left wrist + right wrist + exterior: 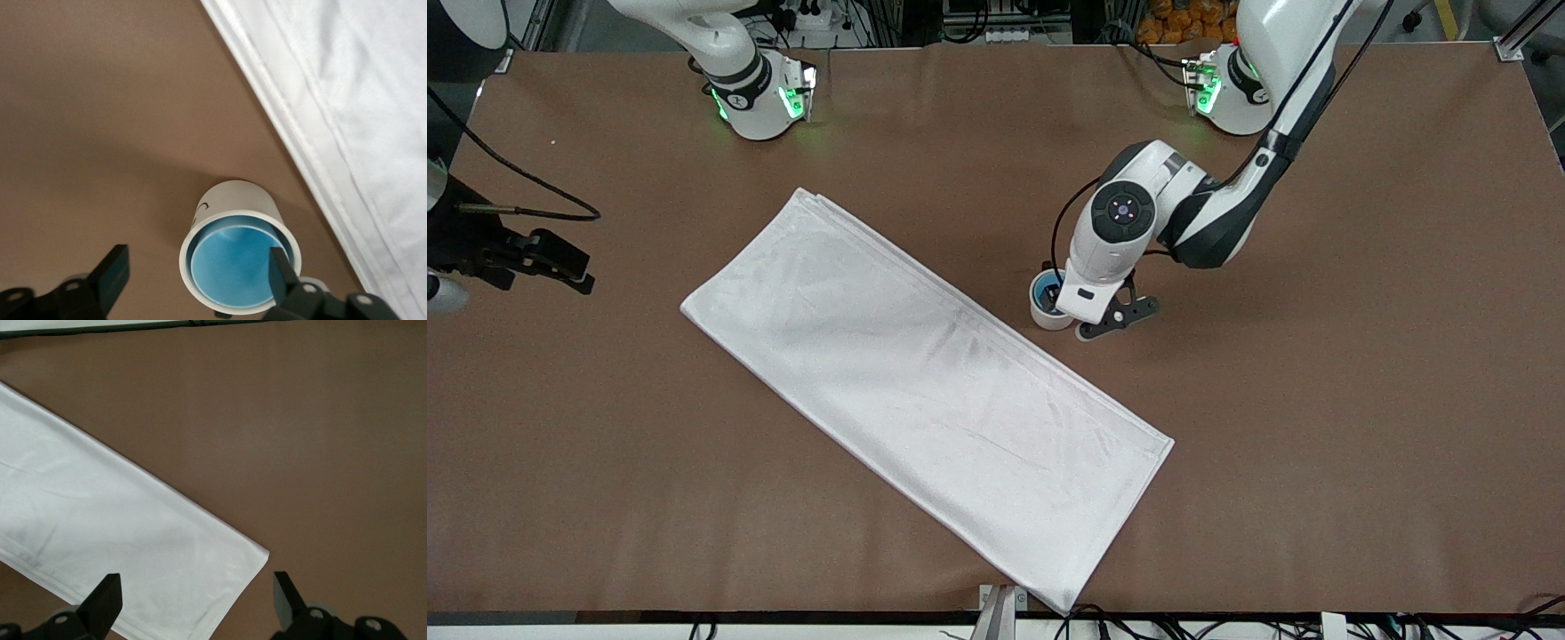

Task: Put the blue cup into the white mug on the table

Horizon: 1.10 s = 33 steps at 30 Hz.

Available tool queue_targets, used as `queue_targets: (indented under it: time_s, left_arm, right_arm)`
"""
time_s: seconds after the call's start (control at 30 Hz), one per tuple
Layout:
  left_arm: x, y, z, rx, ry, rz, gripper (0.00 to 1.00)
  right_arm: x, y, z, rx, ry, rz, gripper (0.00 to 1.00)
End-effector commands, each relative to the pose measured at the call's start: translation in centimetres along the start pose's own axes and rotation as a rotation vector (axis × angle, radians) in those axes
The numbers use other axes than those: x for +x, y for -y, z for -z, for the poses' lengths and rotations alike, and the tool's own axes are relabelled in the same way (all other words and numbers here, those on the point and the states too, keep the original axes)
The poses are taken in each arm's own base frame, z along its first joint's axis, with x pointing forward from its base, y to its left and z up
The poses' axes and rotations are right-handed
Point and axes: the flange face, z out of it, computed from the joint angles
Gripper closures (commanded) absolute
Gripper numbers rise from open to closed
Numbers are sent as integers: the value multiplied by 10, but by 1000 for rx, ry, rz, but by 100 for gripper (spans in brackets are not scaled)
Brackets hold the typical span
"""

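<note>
Table [1316, 444] spreads wide, cloth [925, 391] slanting across it. Mug [235, 207] stands just beside the cloth's edge, cup [230, 270] nested inside. Left gripper [197, 273] hovers over them, fingers spread wide, empty. Right gripper [197, 600] waits open. Mug's handle is partly hidden.

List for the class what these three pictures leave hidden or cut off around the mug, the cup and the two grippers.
- White mug: handle partly unseen; front view, left arm's hand covers part of it.
- Blue cup: outer wall and base hidden inside the mug, both views.
- Left gripper: open; finger bases cut off by the left wrist view's edge.
- Right gripper: open over the table; fingers unclear in the front view.
</note>
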Motion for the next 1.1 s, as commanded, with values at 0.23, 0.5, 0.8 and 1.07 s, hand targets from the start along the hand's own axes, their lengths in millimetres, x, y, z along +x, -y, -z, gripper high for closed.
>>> queue_targets:
  time_s: [0.23, 0.5, 0.8, 1.07]
  left_arm:
    - [115, 124, 64, 10, -33, -221, 0]
    - [185, 229, 89, 18, -71, -305, 0]
    - [184, 291, 125, 59, -34, -358, 0]
    - [163, 307, 152, 65, -66, -328, 0]
  right_arm:
    - [-5, -3, 7, 18, -26, 4, 0]
    - [-8, -3, 9, 15, -28, 6, 0]
    - [-15, -4, 10, 15, -37, 7, 0]
    - [-24, -5, 21, 15, -52, 54, 0]
